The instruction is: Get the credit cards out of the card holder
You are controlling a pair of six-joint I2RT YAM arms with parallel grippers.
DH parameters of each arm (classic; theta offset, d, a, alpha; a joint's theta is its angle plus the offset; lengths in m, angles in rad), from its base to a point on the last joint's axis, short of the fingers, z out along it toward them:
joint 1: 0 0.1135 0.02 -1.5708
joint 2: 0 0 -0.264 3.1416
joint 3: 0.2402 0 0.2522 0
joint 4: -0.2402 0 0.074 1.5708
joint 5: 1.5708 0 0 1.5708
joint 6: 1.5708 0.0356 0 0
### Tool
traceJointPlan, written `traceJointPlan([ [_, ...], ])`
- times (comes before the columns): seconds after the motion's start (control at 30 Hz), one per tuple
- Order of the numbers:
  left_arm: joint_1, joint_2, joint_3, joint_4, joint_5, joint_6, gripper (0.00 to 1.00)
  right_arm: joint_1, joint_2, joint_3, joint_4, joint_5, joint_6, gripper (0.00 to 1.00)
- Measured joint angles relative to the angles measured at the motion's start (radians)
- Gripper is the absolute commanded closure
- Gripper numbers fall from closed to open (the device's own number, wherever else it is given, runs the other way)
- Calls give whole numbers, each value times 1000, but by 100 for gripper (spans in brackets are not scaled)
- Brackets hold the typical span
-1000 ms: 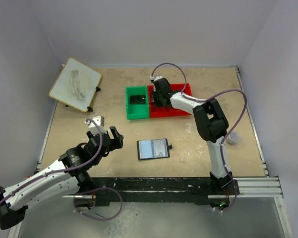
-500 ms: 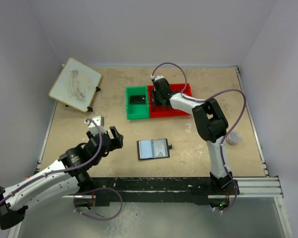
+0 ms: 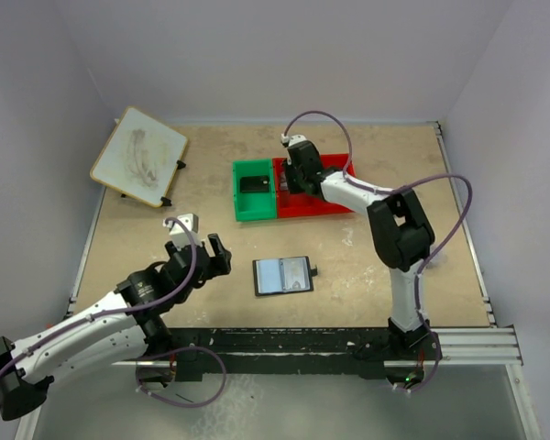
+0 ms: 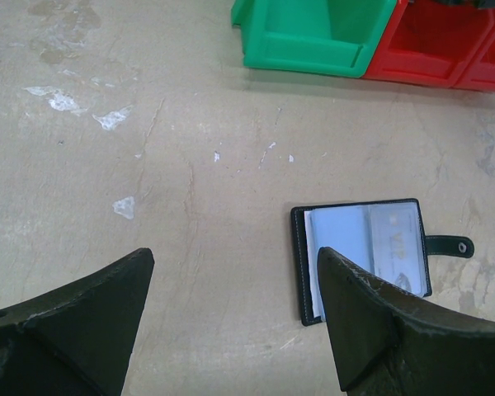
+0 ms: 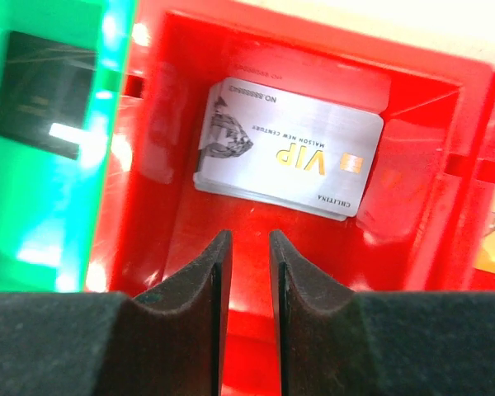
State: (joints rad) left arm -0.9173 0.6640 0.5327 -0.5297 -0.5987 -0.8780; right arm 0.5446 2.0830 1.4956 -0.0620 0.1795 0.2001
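Right gripper (image 5: pixel 246 241) over red bin (image 5: pixel 445 206), my fingers slightly apart, nothing between. Silver card (image 5: pixel 289 148) flat inside it. Dark card (image 5: pixel 41 95) in green bin (image 5: pixel 33 231). Left gripper (image 4: pixel 233 257) spread wide, empty. Holder (image 4: pixel 363 260) lies unfolded on table (image 4: pixel 148 165).

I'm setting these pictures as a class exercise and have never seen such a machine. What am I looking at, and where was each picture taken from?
It is a robot: a left arm and a right arm bolted at the near edge of a table. One picture looks down from above. The other two come from cameras on the wrists. On the table lie an open card holder, a green bin with a dark card, a red bin with a silver VIP card, and a white board. The left gripper is wide open near the holder, empty. The right gripper, over the red bin, has its jaws slightly apart and holds nothing.
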Motion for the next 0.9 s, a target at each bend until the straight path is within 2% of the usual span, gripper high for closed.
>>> traceJointPlan([
  [0.1, 0, 32, 0, 22, 14, 4, 21, 0, -77, -27, 3, -23, 0, 70],
  [0.17, 0, 64, 0, 47, 27, 10, 20, 0, -143, -60, 15, -38, 4, 61],
  [0.27, 0, 135, 6, 97, 49, 38, 19, 0, -294, -193, 66, -50, 29, 56],
  [0.4, 0, 289, 56, 161, 71, 90, 18, 0, -533, -425, 129, -94, 102, 55],
  [0.43, 1, 341, 79, 184, 83, 112, 18, 0, -633, -527, 149, -114, 141, 55],
  [0.67, 39, 570, 162, 345, 235, 216, 19, 53, -943, -874, 181, -227, 314, 55],
  [0.8, 58, 664, 198, 401, 303, 237, 21, 156, -1040, -998, 209, -322, 418, 56],
  [0.9, 60, 680, 198, 421, 341, 235, 23, 211, -1048, -1043, 235, -365, 472, 56],
])
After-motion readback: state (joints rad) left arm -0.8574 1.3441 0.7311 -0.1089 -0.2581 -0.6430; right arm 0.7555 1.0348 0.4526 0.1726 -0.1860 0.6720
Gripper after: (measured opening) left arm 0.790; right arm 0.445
